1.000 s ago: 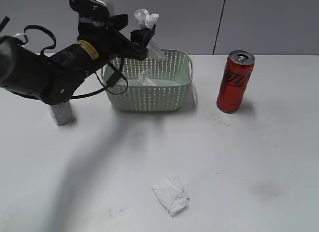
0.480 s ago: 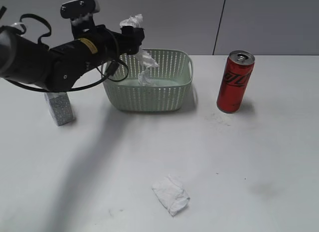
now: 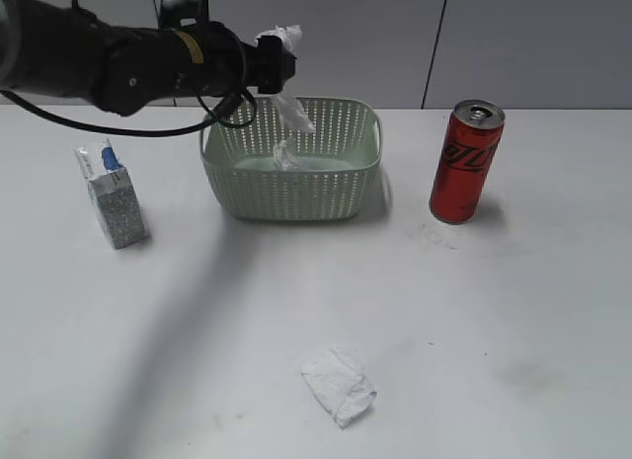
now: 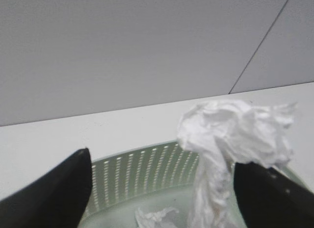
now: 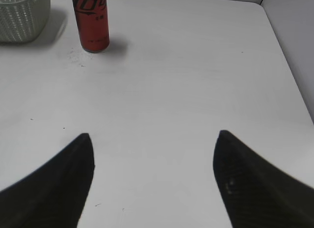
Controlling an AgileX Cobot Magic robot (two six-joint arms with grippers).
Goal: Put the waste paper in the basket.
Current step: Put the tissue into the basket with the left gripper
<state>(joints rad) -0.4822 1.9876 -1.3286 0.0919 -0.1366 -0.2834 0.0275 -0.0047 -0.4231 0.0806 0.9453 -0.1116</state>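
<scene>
— Where are the left gripper's (image 4: 162, 189) fingers (image 4: 54, 189)?
— Spread wide in the left wrist view, one dark wedge at each lower corner. A twisted wad of white tissue (image 4: 230, 139) stands between them, close to the right-hand finger; I think it clings there, though the contact itself is out of frame.

— And from the room?
— The black left arm reaches in from the left, its tip above the basket's (image 3: 296, 188) back rim. The wad (image 3: 281, 64) hangs from that tip, a crumpled head on top and a thin twisted tail dangling into the basket.

— The basket?
— Pale green plastic, rectangular with rounded corners, walls pierced by rows of small slots. A second crumpled wad (image 3: 285, 155) lies inside on its floor.

— Other paper?
— A squarish, creased wad (image 3: 339, 384) on the white table (image 3: 513, 311), well apart from the basket, toward the front.

— The right gripper (image 5: 152, 179)?
— Fingers wide apart over bare table, holding nothing.

— Anything else?
— A glossy red drinks can (image 3: 466, 161) right of the basket, and a grey-speckled carton with a blue top (image 3: 112, 194) to its left.
</scene>
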